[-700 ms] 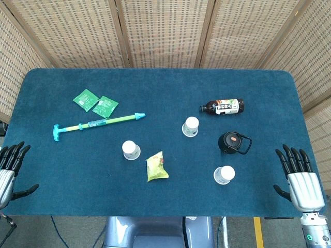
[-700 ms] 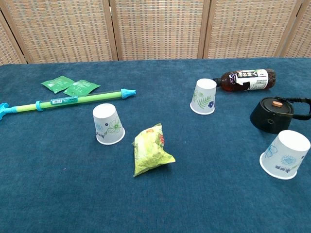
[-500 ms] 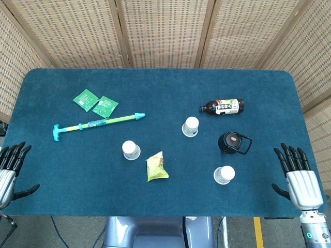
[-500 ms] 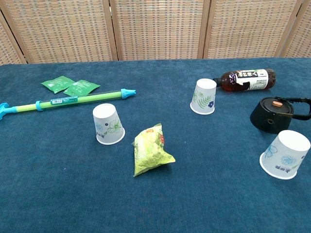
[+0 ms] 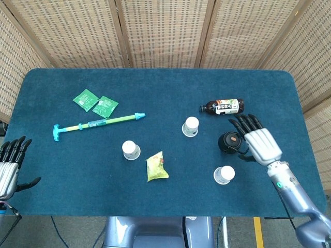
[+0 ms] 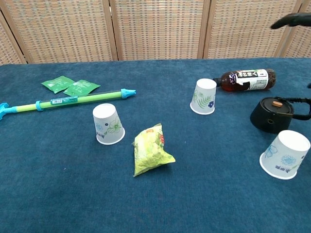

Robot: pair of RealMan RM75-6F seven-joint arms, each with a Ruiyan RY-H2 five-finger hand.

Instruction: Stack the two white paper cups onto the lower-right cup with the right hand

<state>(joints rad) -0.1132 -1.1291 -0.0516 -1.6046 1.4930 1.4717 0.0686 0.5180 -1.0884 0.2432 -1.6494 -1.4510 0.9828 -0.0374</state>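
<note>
Left robot hand [image 5: 10,166]: at the desk [image 5: 155,82] edge, far left of the snack bag [image 5: 156,167], fingers spread, holding nothing. Left cup [image 5: 131,150]: inverted, just left of the bag. Middle cup [image 5: 190,126]: inverted, up and right of the bag. Lower-right cup [image 5: 224,175]: inverted, well right of the bag, the stack's intended base. Black kettle [image 5: 231,142]: between the middle and lower-right cups. Right robot hand [image 5: 258,143]: above the desk beside the kettle, fingers extended and apart, empty. The cups are probably light, thin-walled and easily crushed or tipped; a gentle grasp around the side wall near the closed top seems best.
</note>
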